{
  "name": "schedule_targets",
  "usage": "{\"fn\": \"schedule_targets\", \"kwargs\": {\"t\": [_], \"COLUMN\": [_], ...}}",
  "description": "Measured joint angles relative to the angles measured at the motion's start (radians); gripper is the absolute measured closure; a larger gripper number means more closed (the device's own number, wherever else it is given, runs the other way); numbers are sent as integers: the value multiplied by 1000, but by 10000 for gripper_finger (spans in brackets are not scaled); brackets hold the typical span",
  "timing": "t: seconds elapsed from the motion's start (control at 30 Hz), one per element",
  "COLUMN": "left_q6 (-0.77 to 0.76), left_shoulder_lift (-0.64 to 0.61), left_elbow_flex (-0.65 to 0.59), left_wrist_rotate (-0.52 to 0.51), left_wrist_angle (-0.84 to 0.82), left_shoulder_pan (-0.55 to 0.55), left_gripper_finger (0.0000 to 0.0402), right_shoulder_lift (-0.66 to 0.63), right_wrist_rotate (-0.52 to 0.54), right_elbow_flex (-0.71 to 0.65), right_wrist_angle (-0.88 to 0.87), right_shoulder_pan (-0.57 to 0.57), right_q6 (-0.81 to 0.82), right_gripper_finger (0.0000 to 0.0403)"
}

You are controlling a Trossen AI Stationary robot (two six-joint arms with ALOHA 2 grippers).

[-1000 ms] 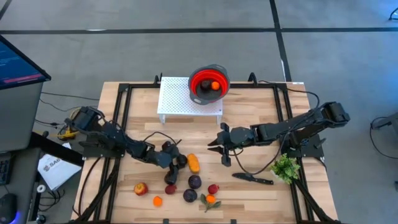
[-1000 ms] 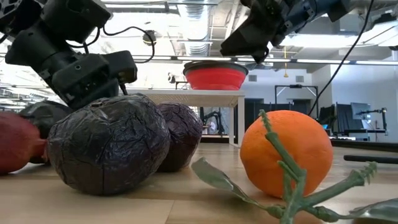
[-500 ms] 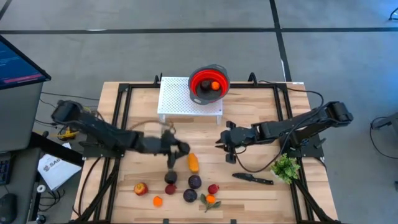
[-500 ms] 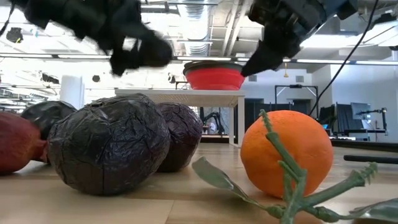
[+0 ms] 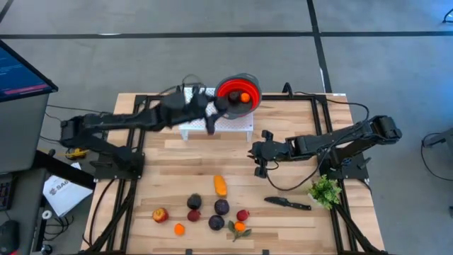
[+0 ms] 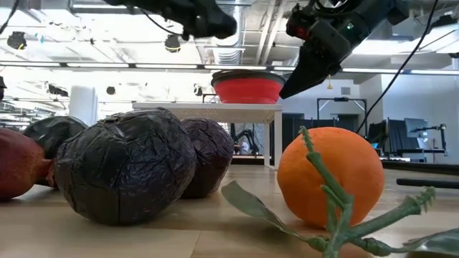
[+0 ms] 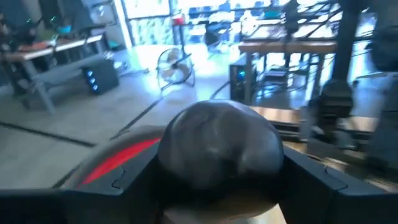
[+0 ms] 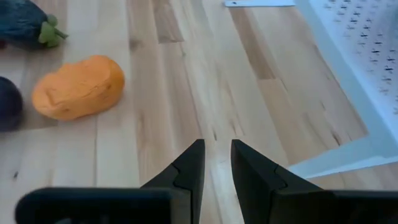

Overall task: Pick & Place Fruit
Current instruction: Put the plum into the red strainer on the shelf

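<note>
Now, left gripper (image 5: 210, 115): jaws clamped on a dark purple fruit (image 7: 219, 144), which fills the space between them in the left wrist view. The gripper is held above the white rack (image 5: 198, 113), just beside the red bowl (image 5: 237, 95); a second ago it was low over the table among the fruit cluster, and the arm has since been swung up and across. One piece has thus been lifted out of the cluster and carried nearly to the bowl; release over the rim is judged to be the step in hand.

Right gripper (image 5: 259, 154): jaws close together with a narrow gap, nothing between them. It is held low over bare table, between rack and cluster, and has been drawn slightly back toward its own side over the last second. It is judged to be waiting.

Bowl contents: one small orange fruit (image 5: 245, 98) and one dark piece are seen inside.

Left on the table:
- elongated orange fruit (image 5: 220, 185), nearest the right gripper;
- three dark purple pieces (image 5: 221, 207), grouped near it;
- red-yellow fruit (image 5: 161, 214) and small orange piece (image 5: 179, 229), at the left of the group;
- two small red pieces (image 5: 243, 214);
- leafed orange (image 5: 239, 227).

Not fruit: knife (image 5: 287, 203) and green bunch (image 5: 325, 190), beside the right arm, well apart from the cluster.

Progress: early; most pieces are yet to be moved.
</note>
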Motion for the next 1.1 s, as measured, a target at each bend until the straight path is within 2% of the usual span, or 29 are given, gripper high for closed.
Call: {"fn": "schedule_targets", "kwargs": {"t": [0.17,0.37,0.97,1.1], "left_q6": [-67,-138,-184,-185], "left_shoulder_lift": [154,271,309,309], "left_elbow_flex": [149,276,286,285], "left_wrist_rotate": [102,173,163,156], "left_wrist_angle": [-78,-210,-427,-428], "left_shoulder_pan": [123,184,184,184], "left_gripper_finger": [154,149,146,144], "right_shoulder_lift": [0,0,0,0], "right_wrist_rotate": [0,0,0,0], "right_elbow_flex": [0,0,0,0], "right_wrist_angle": [3,4,8,8], "right_shoulder_pan": [-23,-35,-34,-34], "right_q6": [0,8,8,7], "right_gripper_finger": [331,331,331,331]}}
